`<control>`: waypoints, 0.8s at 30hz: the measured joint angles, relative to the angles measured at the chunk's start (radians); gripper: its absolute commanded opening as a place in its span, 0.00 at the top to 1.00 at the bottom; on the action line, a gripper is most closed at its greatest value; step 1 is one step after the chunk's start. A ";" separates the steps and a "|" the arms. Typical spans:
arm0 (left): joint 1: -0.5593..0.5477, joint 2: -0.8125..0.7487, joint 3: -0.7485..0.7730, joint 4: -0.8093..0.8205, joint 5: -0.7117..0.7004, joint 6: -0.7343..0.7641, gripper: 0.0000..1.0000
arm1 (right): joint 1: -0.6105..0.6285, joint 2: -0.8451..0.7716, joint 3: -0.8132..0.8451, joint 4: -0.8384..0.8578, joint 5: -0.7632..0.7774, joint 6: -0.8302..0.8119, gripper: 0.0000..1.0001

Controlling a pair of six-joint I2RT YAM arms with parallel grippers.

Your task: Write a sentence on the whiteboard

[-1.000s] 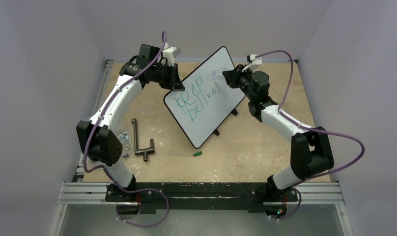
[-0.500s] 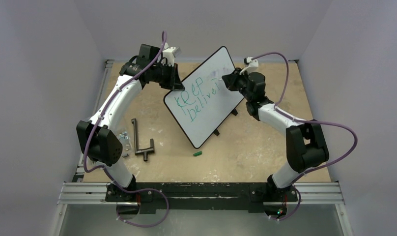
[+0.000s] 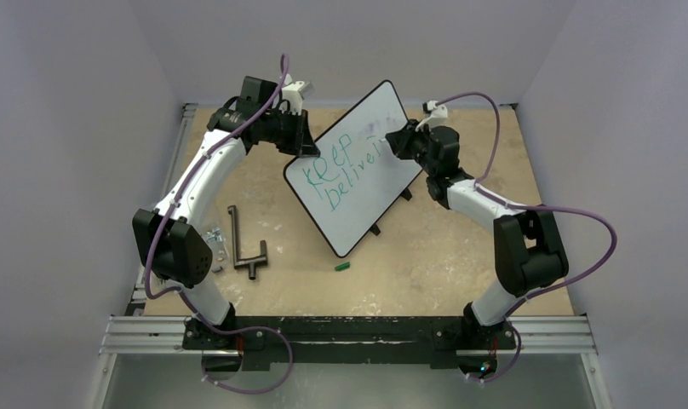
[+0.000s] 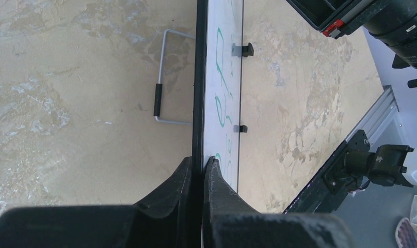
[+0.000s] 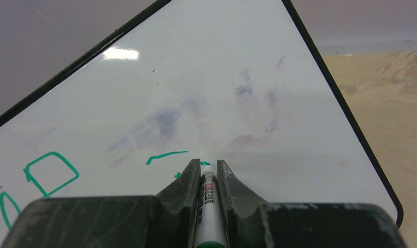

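The whiteboard point(image 3: 362, 183) stands tilted at the table's middle, white with a thin black frame. Green lettering point(image 3: 345, 170) on it reads roughly "Keep" over "believi". My left gripper point(image 3: 307, 145) is shut on the board's left edge; in the left wrist view the frame point(image 4: 198, 93) runs edge-on between the jaws point(image 4: 198, 164). My right gripper point(image 3: 392, 136) is shut on a white marker with a green end point(image 5: 207, 206), its tip touching the board point(image 5: 222, 67) beside a fresh green stroke point(image 5: 165, 156).
A dark T-shaped metal tool point(image 3: 243, 243) and small metal parts point(image 3: 215, 239) lie at the left. A green marker cap point(image 3: 342, 267) lies in front of the board. The board's wire stand point(image 4: 162, 77) shows behind it. The rail point(image 3: 349, 332) runs along the near edge.
The right arm's elbow has swung inward to the left and the gripper has shifted slightly down the board. The left arm and the board have not moved.
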 measured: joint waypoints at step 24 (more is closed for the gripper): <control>0.000 0.000 -0.002 -0.002 -0.007 -0.002 1.00 | -0.011 0.000 -0.029 0.008 -0.023 0.026 1.00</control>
